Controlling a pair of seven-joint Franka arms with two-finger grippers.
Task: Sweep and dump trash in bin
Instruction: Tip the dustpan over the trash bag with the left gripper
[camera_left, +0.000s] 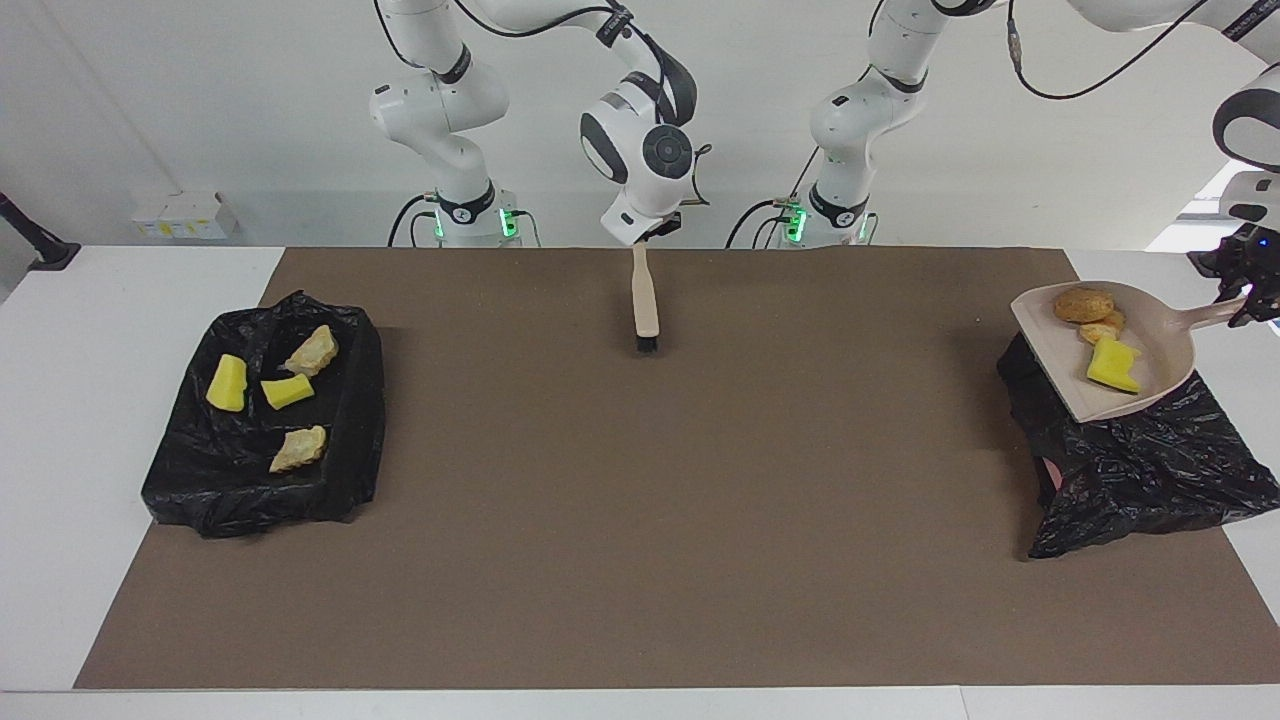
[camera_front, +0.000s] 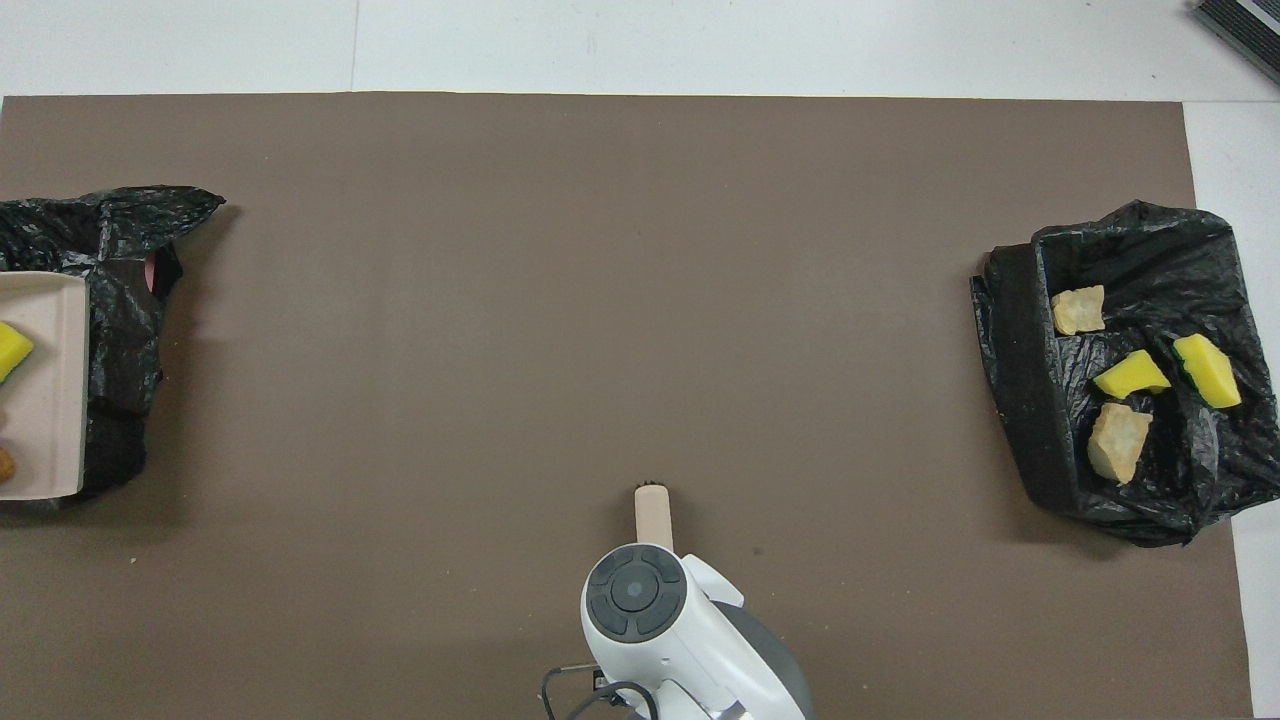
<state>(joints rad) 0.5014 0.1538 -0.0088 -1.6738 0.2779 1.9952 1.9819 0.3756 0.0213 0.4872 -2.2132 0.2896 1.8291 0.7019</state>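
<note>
The left gripper (camera_left: 1243, 297) clamps the dustpan (camera_left: 1150, 385) handle over the black bin bag (camera_left: 1150, 470), three trash pieces (camera_left: 1100, 345) inside; it should tip slowly, lip low; the right gripper (camera_left: 648, 232) grips the brush (camera_left: 645, 300), waiting; four pieces (camera_left: 275, 390) lie in the other bin (camera_left: 350, 480).

trash (camera_left: 268, 392): four yellow and tan bits on black bag | three in raised dustpan (camera_left: 1150, 385)
</note>
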